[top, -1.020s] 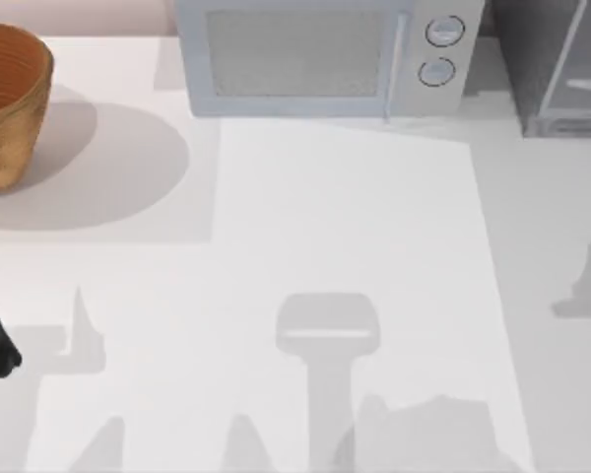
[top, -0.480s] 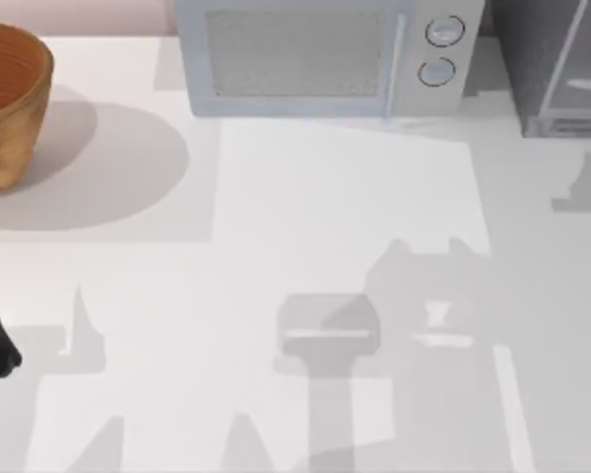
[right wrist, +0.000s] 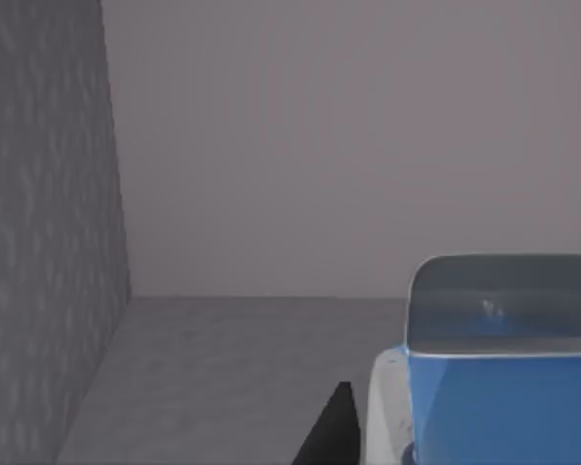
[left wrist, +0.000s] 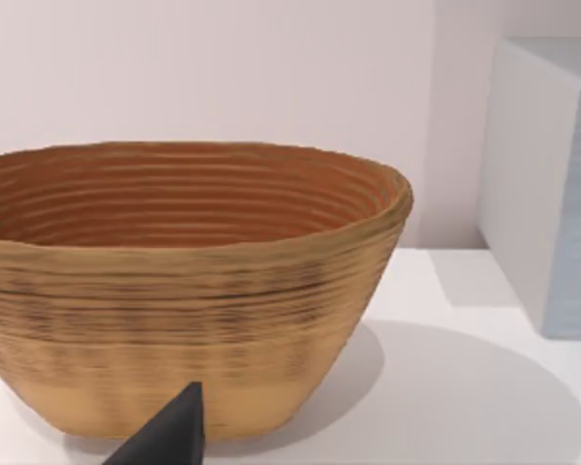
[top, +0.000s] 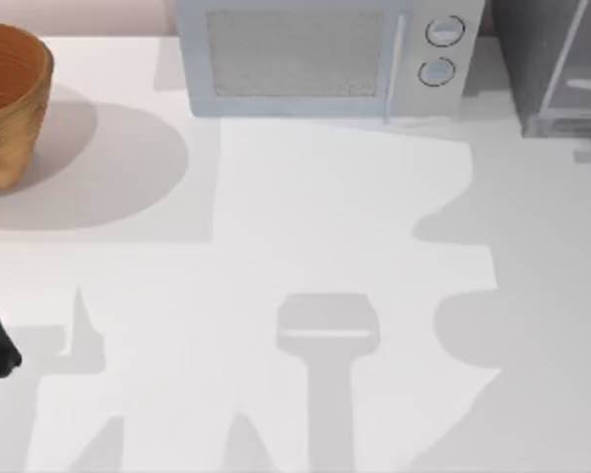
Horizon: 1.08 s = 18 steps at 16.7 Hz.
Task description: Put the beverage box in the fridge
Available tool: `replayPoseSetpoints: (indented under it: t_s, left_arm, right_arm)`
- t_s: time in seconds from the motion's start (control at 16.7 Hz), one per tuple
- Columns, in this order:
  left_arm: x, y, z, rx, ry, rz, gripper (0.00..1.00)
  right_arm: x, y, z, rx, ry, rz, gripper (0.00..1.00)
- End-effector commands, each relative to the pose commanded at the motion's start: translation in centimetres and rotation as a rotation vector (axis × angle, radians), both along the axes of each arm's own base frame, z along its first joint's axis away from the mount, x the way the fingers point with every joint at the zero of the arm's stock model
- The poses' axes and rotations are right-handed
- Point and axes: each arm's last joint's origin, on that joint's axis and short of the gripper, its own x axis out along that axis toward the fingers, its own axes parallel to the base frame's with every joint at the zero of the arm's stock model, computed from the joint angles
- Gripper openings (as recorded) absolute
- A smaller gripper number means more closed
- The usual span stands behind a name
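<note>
The white table [top: 305, 256] is the biggest thing here, seen from above. At its back edge stands the microwave [top: 315, 54] with two round knobs, and to the right of it, in the back right corner, stands the grey fridge [top: 557, 59]. A brown woven basket [top: 10, 103] sits at the back left of the table. The left arm rests at the left edge of the table, parked, and its camera looks at the basket [left wrist: 189, 281] and one dark fingertip [left wrist: 174, 436]; I cannot tell how its fingers stand. The right wrist view looks at grey walls and a grey floor, which I think is the inside of the fridge [right wrist: 48, 242]. The beverage box [right wrist: 499, 363], with its blue top, is close to the camera there, right beside a dark finger [right wrist: 331, 431], so the right gripper looks to be grasping it. I think the step now is carrying the box into the fridge. Next, the arm needs to lower the box onto the grey floor, then let go gently.
</note>
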Motion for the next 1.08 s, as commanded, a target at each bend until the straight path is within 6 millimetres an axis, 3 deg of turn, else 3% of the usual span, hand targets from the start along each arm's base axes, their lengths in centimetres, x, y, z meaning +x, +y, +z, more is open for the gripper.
replayPoseSetpoints:
  t_s: [0.24,0.42,0.84,1.08]
  left_arm:
    - [0.0,0.0,0.0,0.0,0.0,0.0,1.0]
    - [0.0,0.0,0.0,0.0,0.0,0.0,1.0]
    - [0.0,0.0,0.0,0.0,0.0,0.0,1.0]
    - [0.0,0.0,0.0,0.0,0.0,0.0,1.0]
  right_arm:
    - [2.4,-1.6,-4.0,0.002,-0.001,0.001,0.0]
    - [3.1,-2.1,-5.6,0.003,-0.003,0.002,0.0]
    - [3.2,-1.9,-5.9,0.007,0.003,0.007,0.0]
    - [4.8,-2.2,-5.4,0.0,-0.016,0.005,0.0]
